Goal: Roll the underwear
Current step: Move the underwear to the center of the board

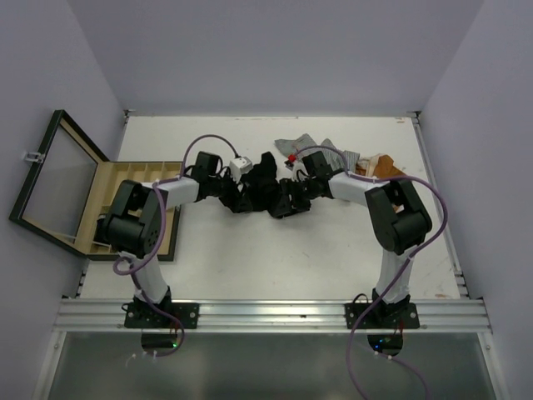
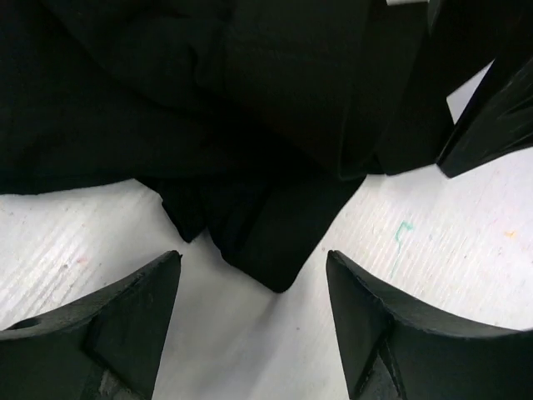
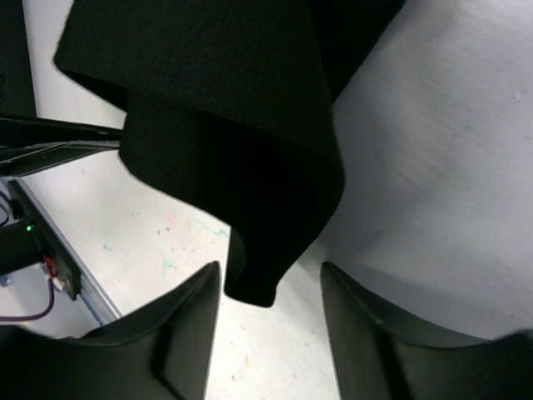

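A black underwear [image 1: 265, 185] lies crumpled at the table's middle, between both grippers. My left gripper [image 1: 239, 198] is at its left edge and my right gripper [image 1: 291, 202] at its right edge. In the left wrist view the left gripper [image 2: 252, 260] is open, and a folded corner of the black underwear [image 2: 266, 225] reaches toward the gap without touching either finger. In the right wrist view the right gripper [image 3: 271, 268] is open, and a hanging corner of the black underwear [image 3: 250, 208] dips between the fingers, unpinched. A grey striped underwear [image 1: 312, 150] and an orange-brown one [image 1: 379, 167] lie behind the right arm.
A compartmented wooden box [image 1: 171, 171] sits at the table's left edge, partly under the left arm, with its glass lid [image 1: 54, 179] swung open to the left. The right gripper's fingers [image 2: 487, 108] show at the left wrist view's upper right.
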Robot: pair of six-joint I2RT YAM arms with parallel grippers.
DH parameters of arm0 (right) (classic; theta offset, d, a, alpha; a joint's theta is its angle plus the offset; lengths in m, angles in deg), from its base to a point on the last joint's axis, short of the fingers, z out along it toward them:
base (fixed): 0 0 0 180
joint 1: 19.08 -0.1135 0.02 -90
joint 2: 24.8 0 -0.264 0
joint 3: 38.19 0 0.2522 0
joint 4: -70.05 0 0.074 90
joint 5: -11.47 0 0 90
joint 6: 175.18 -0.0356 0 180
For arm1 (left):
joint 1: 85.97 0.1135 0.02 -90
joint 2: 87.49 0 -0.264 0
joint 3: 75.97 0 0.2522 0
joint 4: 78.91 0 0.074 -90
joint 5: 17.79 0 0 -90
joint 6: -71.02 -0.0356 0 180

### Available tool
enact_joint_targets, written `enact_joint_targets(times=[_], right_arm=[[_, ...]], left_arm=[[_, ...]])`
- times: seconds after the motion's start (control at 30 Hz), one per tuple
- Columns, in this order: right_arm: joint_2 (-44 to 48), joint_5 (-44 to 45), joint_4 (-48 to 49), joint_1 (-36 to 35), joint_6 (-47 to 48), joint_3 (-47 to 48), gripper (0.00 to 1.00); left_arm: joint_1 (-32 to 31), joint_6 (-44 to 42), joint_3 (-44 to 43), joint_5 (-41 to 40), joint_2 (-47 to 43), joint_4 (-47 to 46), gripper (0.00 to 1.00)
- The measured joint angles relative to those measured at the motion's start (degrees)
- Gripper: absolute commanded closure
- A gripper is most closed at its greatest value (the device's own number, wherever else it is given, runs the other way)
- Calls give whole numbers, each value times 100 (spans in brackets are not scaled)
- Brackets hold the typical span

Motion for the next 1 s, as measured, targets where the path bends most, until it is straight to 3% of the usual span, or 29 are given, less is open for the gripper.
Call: enact_joint_targets(times=[0.1, 0.2, 0.37, 0.43, 0.47, 0.7, 0.83, 1.0], right_arm=[[-31, 184, 13, 0, 11, 4, 62], [-74, 319, 24, -2, 24, 4, 74], [-79, 553, -4, -2, 179, 28, 97], [-72, 612, -66, -2, 289, 55, 100], [-61, 664, -136, 0, 369, 79, 100], [778, 1335, -813, 2, 1591, 127, 100], [1528, 1939, -1084, 2, 2564, 297, 100], [1714, 2605, -1300, 2, 3753, 927, 100]], left_arm=[[37, 291, -146, 199, 195, -129, 31], [63, 538, -275, 343, 361, -192, 46], [72, 752, -382, 490, 533, -127, 79], [96, 820, -387, 549, 544, 42, 97], [114, 861, -389, 581, 544, 175, 100], [542, 787, -470, 920, 249, 1128, 100], [710, 522, -964, 1058, -105, 1917, 100], [691, 271, -1897, 1281, -225, 2669, 100]])
